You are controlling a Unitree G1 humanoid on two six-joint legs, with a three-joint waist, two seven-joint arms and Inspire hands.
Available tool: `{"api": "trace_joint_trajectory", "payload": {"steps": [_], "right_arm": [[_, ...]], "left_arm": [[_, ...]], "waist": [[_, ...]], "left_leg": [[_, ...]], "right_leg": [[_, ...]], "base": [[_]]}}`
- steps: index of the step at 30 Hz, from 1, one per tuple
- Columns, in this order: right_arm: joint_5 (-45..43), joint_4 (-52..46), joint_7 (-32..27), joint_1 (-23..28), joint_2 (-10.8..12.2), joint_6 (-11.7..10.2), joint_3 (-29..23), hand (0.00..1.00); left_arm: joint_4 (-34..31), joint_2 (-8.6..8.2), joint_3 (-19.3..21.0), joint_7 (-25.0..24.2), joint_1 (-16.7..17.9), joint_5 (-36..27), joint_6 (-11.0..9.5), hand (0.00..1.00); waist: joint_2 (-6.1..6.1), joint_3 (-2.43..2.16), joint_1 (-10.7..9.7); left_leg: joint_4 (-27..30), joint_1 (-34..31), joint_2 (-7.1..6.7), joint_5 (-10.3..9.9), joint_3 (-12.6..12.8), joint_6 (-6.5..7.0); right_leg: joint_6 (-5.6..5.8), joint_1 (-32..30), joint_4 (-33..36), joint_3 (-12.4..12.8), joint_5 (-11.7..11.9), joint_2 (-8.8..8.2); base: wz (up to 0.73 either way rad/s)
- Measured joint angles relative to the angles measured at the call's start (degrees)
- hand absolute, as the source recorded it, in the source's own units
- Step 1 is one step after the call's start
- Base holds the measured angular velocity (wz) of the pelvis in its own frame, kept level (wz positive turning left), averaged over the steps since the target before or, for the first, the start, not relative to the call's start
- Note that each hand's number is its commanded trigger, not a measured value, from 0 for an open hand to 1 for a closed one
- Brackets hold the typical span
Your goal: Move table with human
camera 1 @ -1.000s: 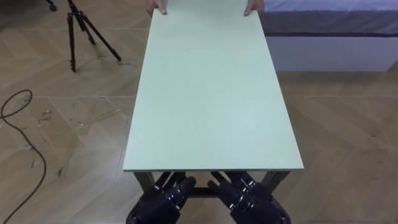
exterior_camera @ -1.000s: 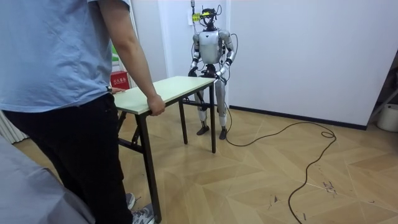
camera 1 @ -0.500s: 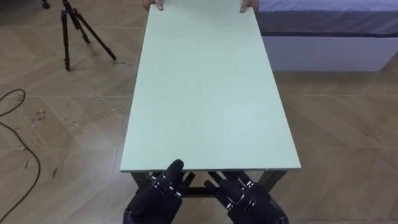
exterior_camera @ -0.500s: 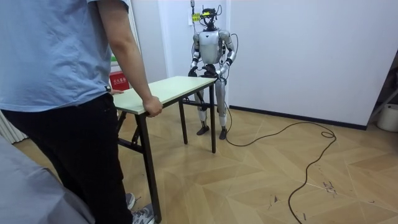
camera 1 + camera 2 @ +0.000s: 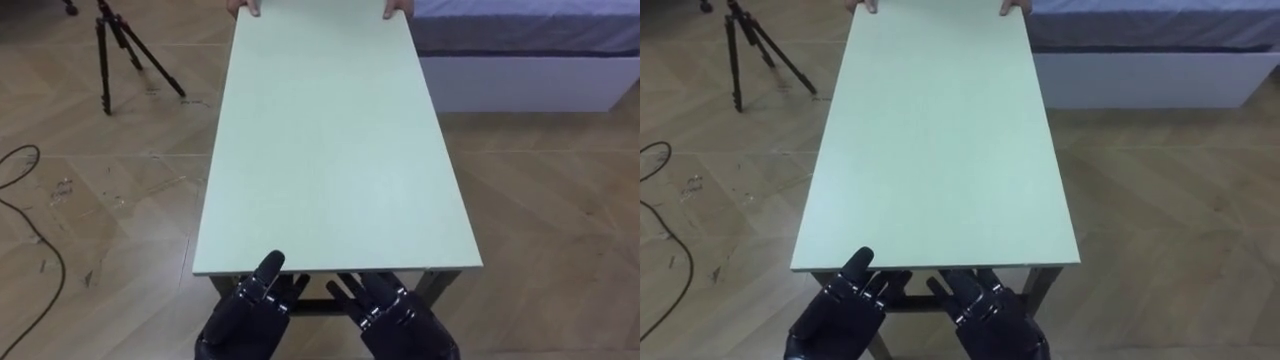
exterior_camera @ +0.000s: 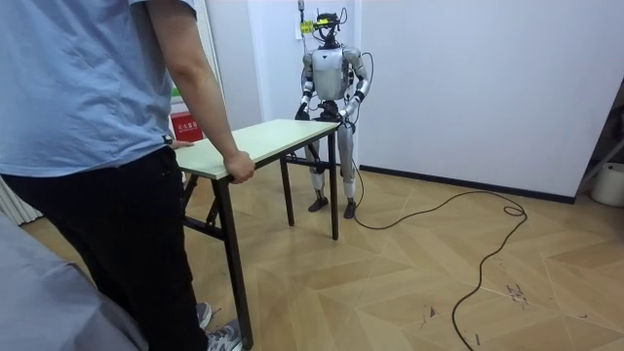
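The table [image 5: 335, 150] stands lengthwise between robot and person, so each can take a short end. The person's hands [image 5: 398, 10] hold the far edge at its two corners. At the near edge the left hand [image 5: 245, 325] and right hand [image 5: 405, 325] lie side by side, fingers straight and spread, reaching for the rim but grasping nothing yet. A tripod [image 5: 125, 45] stands far left and a bed [image 5: 520, 50] far right.
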Motion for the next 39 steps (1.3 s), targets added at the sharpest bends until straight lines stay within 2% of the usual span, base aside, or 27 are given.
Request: {"api": "trace_joint_trajectory", "payload": {"steps": [5,8,12,17,22,25,30,33,39], "right_arm": [[4.32,-0.47,-1.23,-0.02,0.16,-0.05,0.02,0.0],[4.51,-0.53,-1.55,-0.11,0.13,-0.21,0.01,0.0],[6.54,-0.53,-2.04,-0.15,0.2,-0.24,-0.03,0.0],[6.53,-0.53,-3.58,-1.11,0.58,-0.82,-0.19,0.0],[7.15,-0.53,-5.72,-2.4,0.63,-1.58,-0.33,0.0],[8.47,-0.4,-6.91,-3.02,0.71,-2.52,-0.58,0.0],[8.58,-0.39,-7.82,-3.25,1.03,-3.26,-1.38,0.0],[8.78,-0.41,-8.3,-3.25,1.03,-3.32,-2.15,0.0],[10.97,-0.41,-10.71,-3.73,1.0,-5.0,-2.88,0.0]], "left_arm": [[0.02,-0.26,0.01,1.17,-0.4,0.02,0.0,0.0],[0.02,-0.27,0.01,1.81,-0.76,0.01,0.0,0.0],[0.84,-0.35,0.04,1.86,-1.56,0.03,0.09,0.0],[3.09,-1.5,1.78,2.77,-2.59,0.01,-0.14,0.0],[3.1,-2.36,1.78,4.19,-3.0,0.07,-0.25,0.0],[3.29,-2.37,1.78,4.2,-3.05,0.41,-0.25,0.0],[3.29,-2.38,2.08,4.21,-3.11,0.43,-0.25,0.0],[3.29,-2.38,2.22,4.49,-3.11,0.43,-0.25,0.0],[3.29,-2.38,2.35,5.97,-3.18,0.57,-0.27,0.0]], "waist": [[0.57,0.31,0.15],[0.77,0.35,0.15],[0.95,0.33,1.27],[1.88,0.54,1.63],[2.94,0.28,1.48],[2.87,0.28,1.47],[2.32,0.63,1.48],[2.23,0.66,1.49],[1.99,0.62,1.44]], "left_leg": [[0.12,0.06,-0.04,0.02,-0.04,0.03],[0.12,0.05,-0.04,0.03,-0.06,0.03],[0.13,0.07,-0.04,0.03,-0.03,0.03],[0.12,0.0,-0.04,0.02,-0.13,0.04],[0.04,-0.01,-0.01,0.03,-0.24,0.03],[0.11,0.09,-0.02,0.04,-0.35,0.04],[0.17,0.09,-0.03,0.05,-0.49,0.04],[0.2,0.09,-0.03,0.06,-0.41,0.04],[0.2,0.38,-0.04,0.06,-0.4,0.04]], "right_leg": [[0.0,0.04,0.02,0.28,0.0,-0.01],[0.0,0.02,0.09,0.28,0.0,-0.01],[0.0,-0.06,0.17,0.26,0.0,-0.01],[0.0,-0.05,0.19,0.22,0.0,0.01],[0.0,-0.04,0.19,0.0,0.0,0.04],[0.0,0.11,0.17,-0.01,0.0,0.03],[0.0,0.25,-0.02,0.01,0.0,0.03],[0.0,0.27,-0.02,0.05,0.0,0.03],[0.0,0.56,-0.15,0.12,0.0,0.04]], "base": [[0.0],[0.0],[0.0],[0.0],[0.0],[0.0],[0.0],[0.0],[0.0]]}}
